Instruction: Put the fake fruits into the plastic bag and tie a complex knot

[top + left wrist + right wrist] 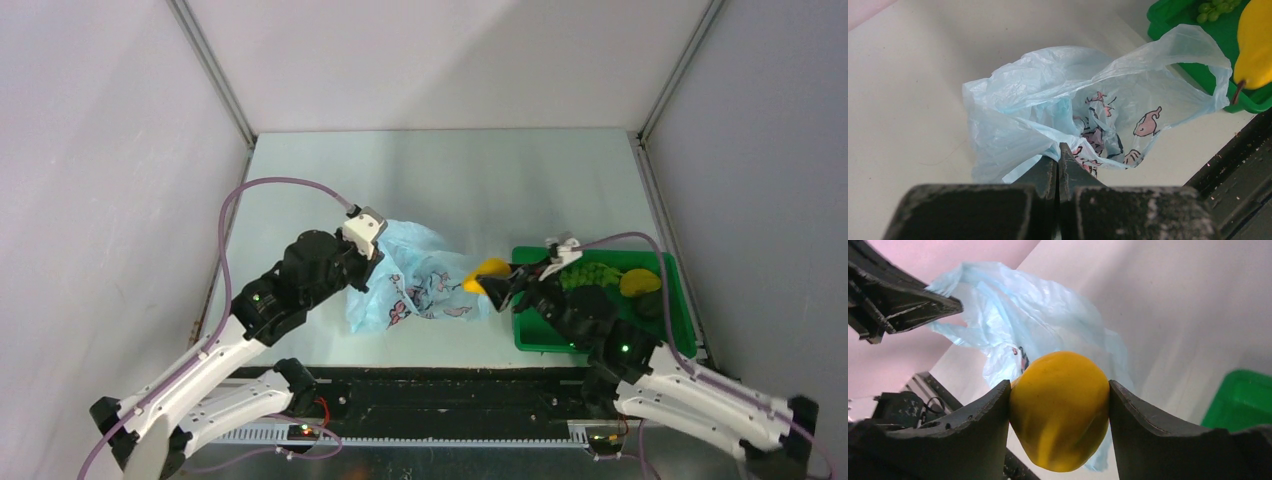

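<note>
Where the yellow pear-shaped plastic fruit point(1058, 410) is: clamped in the right hand point(1059, 390), held clear of the pale worktop point(450, 180), between the bag and the left edge of the tray.
Right hand: set fairly wide, with one dark finger pressed against each flank of the pear; the stem end points down in the left wrist view.
Left hand point(1058, 152): fingers pressed together on a gathered fold at the bag's left edge, with no gap between them.
Thin light-blue translucent plastic bag point(420, 275): crumpled on the worktop near its middle, its mouth gaping towards the tray; one handle loop stands up just beside the pear, and pink-and-dark fish-like prints show through the film.
Bunch of light-green plastic grapes point(588, 275): lying inside the tray, with neither hand on it.
Rigid green plastic tray point(540, 335): resting on the right side of the worktop, close beside the bag.
</note>
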